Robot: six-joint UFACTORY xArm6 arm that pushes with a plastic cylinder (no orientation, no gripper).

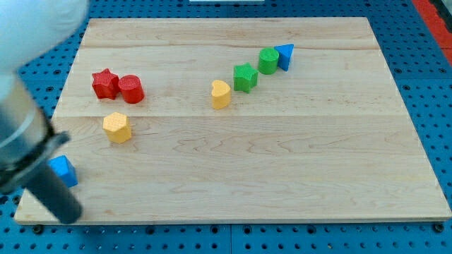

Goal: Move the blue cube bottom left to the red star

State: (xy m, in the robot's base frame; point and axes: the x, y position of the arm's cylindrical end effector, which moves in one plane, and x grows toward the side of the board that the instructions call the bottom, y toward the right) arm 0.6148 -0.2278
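Blue cube point(63, 169) near board's bottom-left corner: light, hard, slides easily (may spin); you push its flat face. My tip point(68, 214) just below it, holding nothing.

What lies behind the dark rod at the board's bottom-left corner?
The blue cube shows partly behind the blurred rod; its left side is covered. My tip sits just below it.

1. We see a pale wooden board point(282, 176) filling most of the frame, resting on a blue perforated table point(431, 85).
2. In the upper left sits a red cylinder block point(131, 89).
3. Below it lies a yellow hexagonal block point(117, 128).
4. Near the centre stands a yellow heart-like block point(221, 94).
5. Toward the upper right run a green star block point(245, 77), a green cylinder block point(268, 61) and a blue triangular block point(285, 56).
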